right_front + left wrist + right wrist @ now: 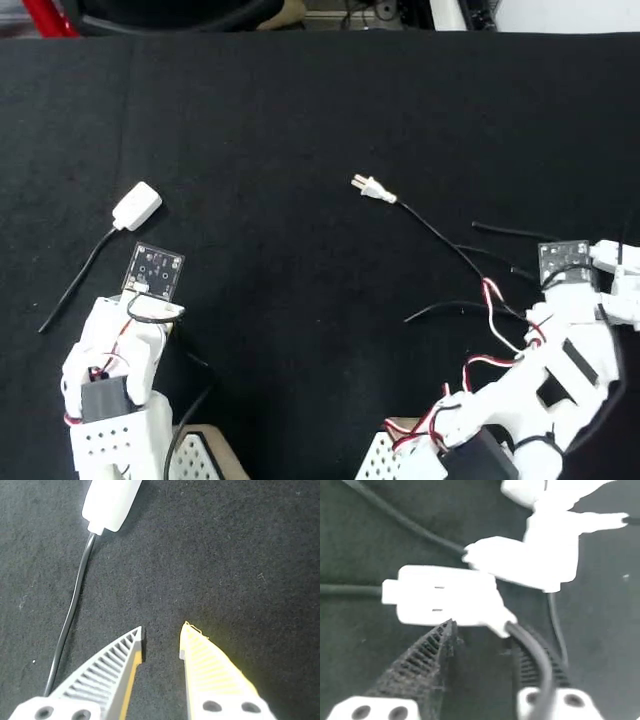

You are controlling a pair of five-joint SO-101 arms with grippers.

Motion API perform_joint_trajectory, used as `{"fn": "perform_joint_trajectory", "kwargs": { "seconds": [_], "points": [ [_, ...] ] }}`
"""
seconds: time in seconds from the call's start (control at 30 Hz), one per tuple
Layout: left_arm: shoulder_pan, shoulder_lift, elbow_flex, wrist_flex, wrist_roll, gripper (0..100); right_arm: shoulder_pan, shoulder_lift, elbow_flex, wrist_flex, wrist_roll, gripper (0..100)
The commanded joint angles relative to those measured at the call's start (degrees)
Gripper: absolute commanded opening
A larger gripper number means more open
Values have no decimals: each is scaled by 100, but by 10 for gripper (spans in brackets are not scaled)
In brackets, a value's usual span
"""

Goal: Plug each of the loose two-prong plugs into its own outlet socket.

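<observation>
At lower left, the left gripper (162, 635) hangs parted and empty over black cloth (240, 555), pointing at a white rectangular socket block (110, 500). The small white two-prong plug (372, 187) lies mid-table. The right gripper (480, 640), jaws apart, noses a white oblong connector body (440, 602).

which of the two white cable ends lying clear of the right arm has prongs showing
The small plug near the middle of the table, its prongs pointing left in the high view. The bigger white block left of it shows none.
</observation>
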Motion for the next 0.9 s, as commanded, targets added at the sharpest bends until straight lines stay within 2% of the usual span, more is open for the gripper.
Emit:
{"fn": "perform_joint_trajectory", "kwargs": {
  "seconds": [0.0,0.1,0.27,0.33,0.43,0.53,0.67,0.73,0.87],
  "points": [
    [13,-53,101,-114,26,131,-176,-57,-171,404,44,226],
    [13,-53,101,-114,26,133,-360,-198,-725,1547,-589,218],
    [22,-53,101,-114,26,133,-1064,-919,-2290,4545,-2268,218],
    [22,-53,101,-114,26,133,-1618,-1200,-2949,5538,-3051,221],
    [22,-53,101,-114,26,134,-2971,-1464,-3688,6523,-4396,220],
    [4,-53,101,-114,26,134,-4545,-1402,-4084,6637,-5855,220],
    [-13,-53,101,-105,26,133,-6013,-778,-4145,5837,-7815,221],
    [-4,-53,101,-88,26,133,-6330,-180,-4163,5371,-8624,222],
    [-22,-53,101,-70,26,133,-6374,1068,-4295,4158,-10092,223]
  ]
}}
